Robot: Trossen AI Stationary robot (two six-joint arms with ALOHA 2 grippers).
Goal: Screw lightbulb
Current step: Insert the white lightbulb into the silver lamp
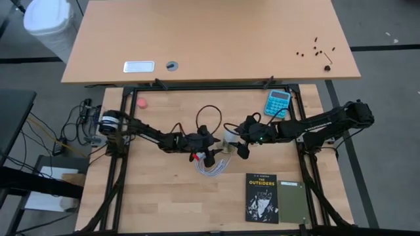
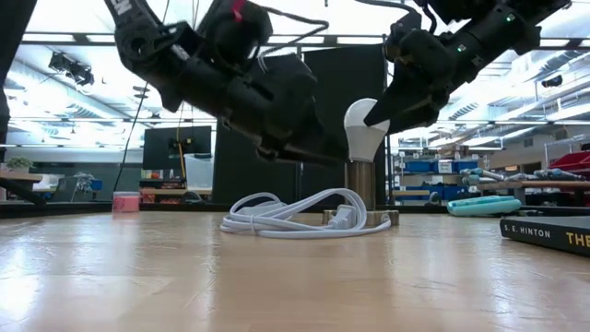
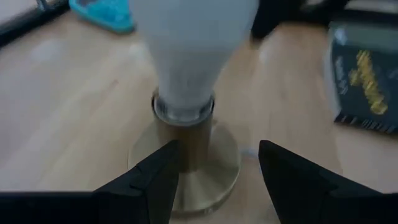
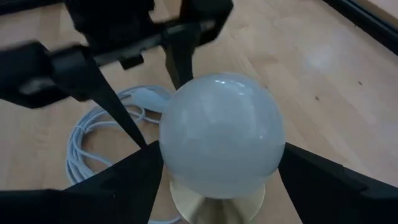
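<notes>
R hand (image 4: pixel 217 180) sits over the lightbulb (image 4: pixel 219 134), fingers (image 4: pixel 118 183) spread to either side of the white globe; can't tell whether the pads actually touch it. In low view the same hand (image 2: pixel 398 109) comes in from above at the globe's top. L hand (image 3: pixel 214 168) is lower down, fingers (image 3: pixel 146 180) apart; contact w/ the brass socket stem (image 3: pixel 189 143) unclear.

Bulb stands upright in the socket, mid-desk, its neck seated at the socket's collar. Socket has a round brass base (image 3: pixel 217 171) flat on the desk (image 1: pixel 151 196).

Coiled white cable (image 2: pixel 290 214) lies just beside the socket base, on the L arm's side. Blue calculator (image 1: pixel 277 103) is near, past the R arm. Dark paperback (image 1: pixel 262 197) lies well apart toward the desk's front edge, green notebook (image 1: pixel 292 202) touching its side. Small pink item (image 1: pixel 141 103) sits far off near the L arm's base.
</notes>
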